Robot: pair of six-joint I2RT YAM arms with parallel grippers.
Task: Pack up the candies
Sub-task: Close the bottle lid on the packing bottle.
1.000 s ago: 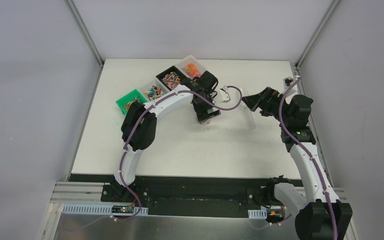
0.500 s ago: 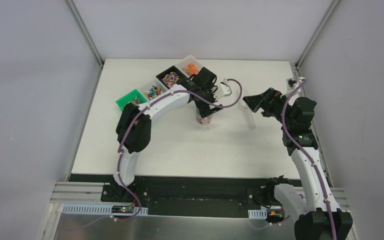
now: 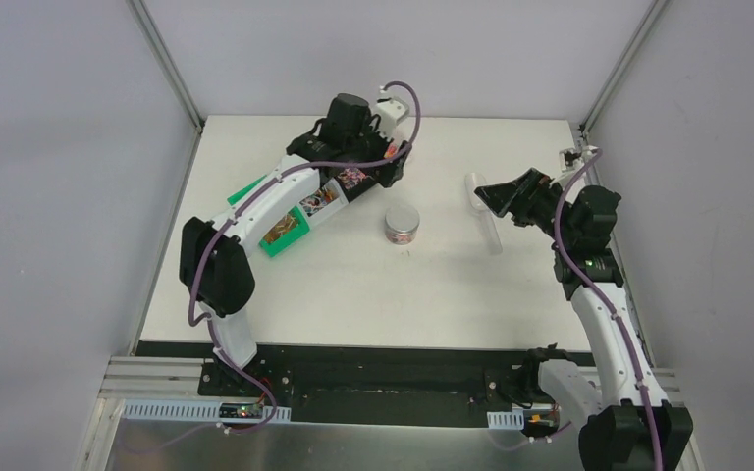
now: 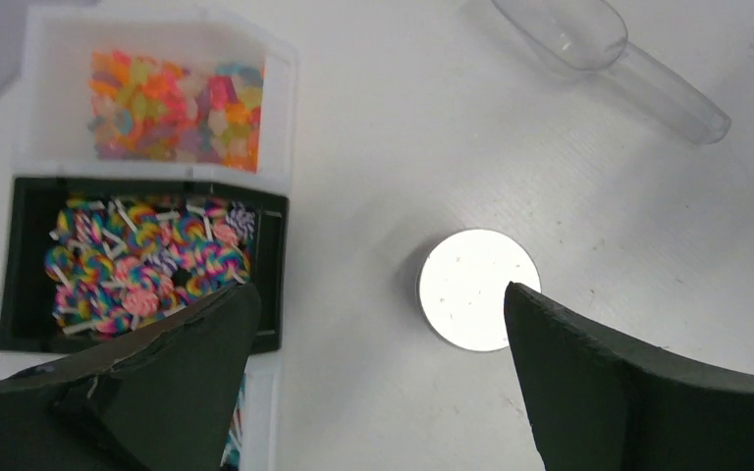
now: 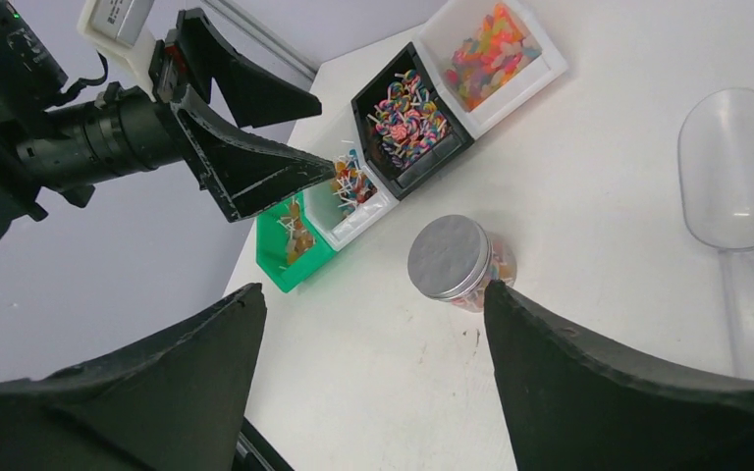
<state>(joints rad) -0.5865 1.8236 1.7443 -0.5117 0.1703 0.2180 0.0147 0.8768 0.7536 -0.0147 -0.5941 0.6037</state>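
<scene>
My left end effector [image 4: 378,294] is spread wide with nothing between its fingers, which fill the two bottom corners of the left wrist view. The candies [image 4: 177,93] lie at the upper left of that view, a bright loose heap in the white bin [image 4: 275,118]. Directly below it more of them, striped ones on sticks, fill the black bin [image 4: 20,265], and the finger at the lower left covers that bin's lower right corner in the picture. Right of centre the capped jar [image 4: 478,302] stands upright on the bench [image 4: 353,147], its right edge cut off by the finger at the lower right. The clear scoop [image 4: 609,49] lies at the upper right, apart from the jar. My right end effector [image 5: 373,289] is also spread wide and holds nothing. In the right wrist view the jar sits just right of centre, close above the tip of the finger at the lower right, and a few candies show through its clear wall under the lid [image 5: 449,257]. The bins run in a slanted row from the upper centre down to the green bin [image 5: 280,280] left of centre, all beyond my fingers, and the scoop lies at the right edge.
</scene>
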